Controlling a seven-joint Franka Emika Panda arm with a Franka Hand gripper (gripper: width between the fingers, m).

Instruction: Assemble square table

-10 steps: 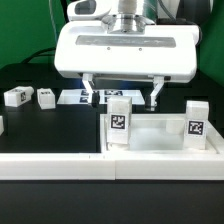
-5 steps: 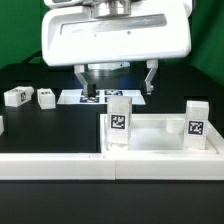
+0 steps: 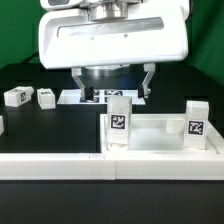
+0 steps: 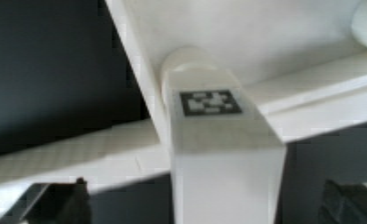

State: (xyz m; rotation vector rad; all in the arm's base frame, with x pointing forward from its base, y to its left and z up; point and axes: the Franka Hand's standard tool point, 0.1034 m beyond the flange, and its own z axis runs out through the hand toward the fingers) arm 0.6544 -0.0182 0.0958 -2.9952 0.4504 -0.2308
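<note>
The white square tabletop [image 3: 158, 148] lies at the exterior view's lower right, rim up. Two tag-marked white legs stand upright in it, one at its left corner [image 3: 119, 121] and one at its right corner [image 3: 196, 120]. My gripper [image 3: 114, 88] hangs behind and above the left leg, open and empty, its dark fingers [image 3: 79, 82] spread wide. In the wrist view that leg [image 4: 215, 130] rises between my fingers [image 4: 55, 205] without touching them, with tabletop rim [image 4: 322, 100] beside it. Two more legs [image 3: 18, 96] [image 3: 45, 97] lie loose at the left.
The marker board [image 3: 72, 97] lies on the black table behind the tabletop, partly hidden by my gripper. A long white rail [image 3: 60, 167] runs along the front edge in the exterior view. A green wall stands at the back.
My gripper has moved up and toward the exterior view's left since a second ago, now looming larger. It has barely moved in the last half second. The parts have not moved.
</note>
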